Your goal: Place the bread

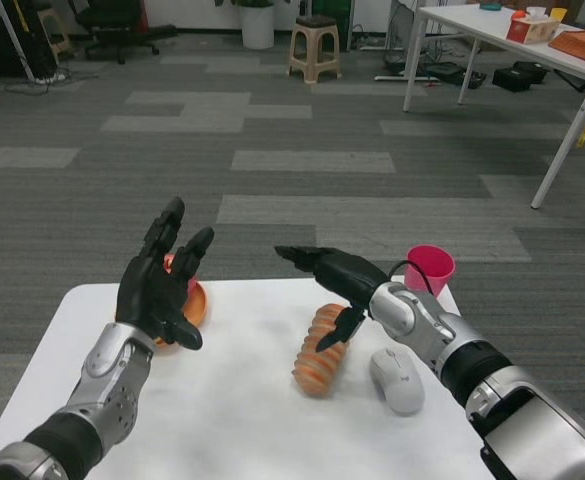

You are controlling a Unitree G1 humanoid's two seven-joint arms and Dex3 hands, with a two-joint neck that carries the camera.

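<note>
1. Head view: bread (pixel 321 352) lies on the white table (pixel 222 400), beside a white mouse (pixel 397 380); right hand (pixel 334 278) above it, fingers together, holding nothing
2. Left hand (pixel 160 285) raised, fingers apart, empty, over orange plate (pixel 194 308); pink cup (pixel 429 268) at table's far edge

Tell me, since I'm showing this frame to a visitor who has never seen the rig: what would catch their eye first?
Probably the two black hands raised over the white table: the left hand open, fingers spread, in front of an orange plate, and the right hand reaching over the ridged bread at the table's middle, a finger about touching it. Next, the pink cup at the far right edge and the white mouse beside the bread.
</note>
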